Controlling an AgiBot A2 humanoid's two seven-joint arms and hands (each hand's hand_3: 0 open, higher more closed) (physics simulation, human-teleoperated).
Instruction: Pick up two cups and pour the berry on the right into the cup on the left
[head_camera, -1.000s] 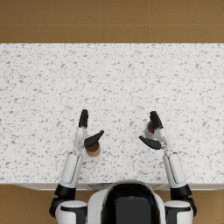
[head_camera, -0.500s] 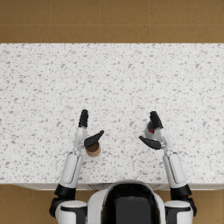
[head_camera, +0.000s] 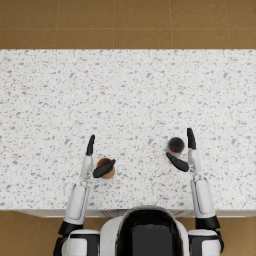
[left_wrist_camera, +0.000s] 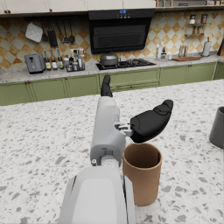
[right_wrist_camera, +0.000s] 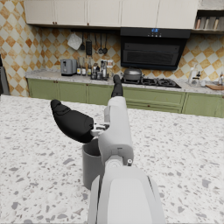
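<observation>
Near the front edge of the speckled counter (head_camera: 130, 100) stand two cups, well apart. Brown cup (head_camera: 106, 168) on the left side, upright, rim open; from the left wrist view it looks empty, though the bottom is not fully seen. Dark grey cup (head_camera: 175, 145) on the right side, upright, with a red berry (head_camera: 174, 149) visible inside from above.

Left hand (head_camera: 95, 161) sits just beside the brown cup, on its outer side. Fingers (head_camera: 90, 145) point straight ahead along the counter; thumb (left_wrist_camera: 151, 121) is spread wide and reaches over the cup's rim. Fingers apart, holding nothing.

Right hand (head_camera: 186, 152) sits just beside the grey cup in the mirror pose: fingers (head_camera: 190, 138) straight ahead, thumb (right_wrist_camera: 70, 121) splayed across in front of the cup near its rim. Nothing gripped; whether the palm touches the cup wall cannot be told.

Beyond the counter: green cabinets (left_wrist_camera: 65, 87), stove (left_wrist_camera: 124, 63), black hood (right_wrist_camera: 151, 50), patterned tile wall.
</observation>
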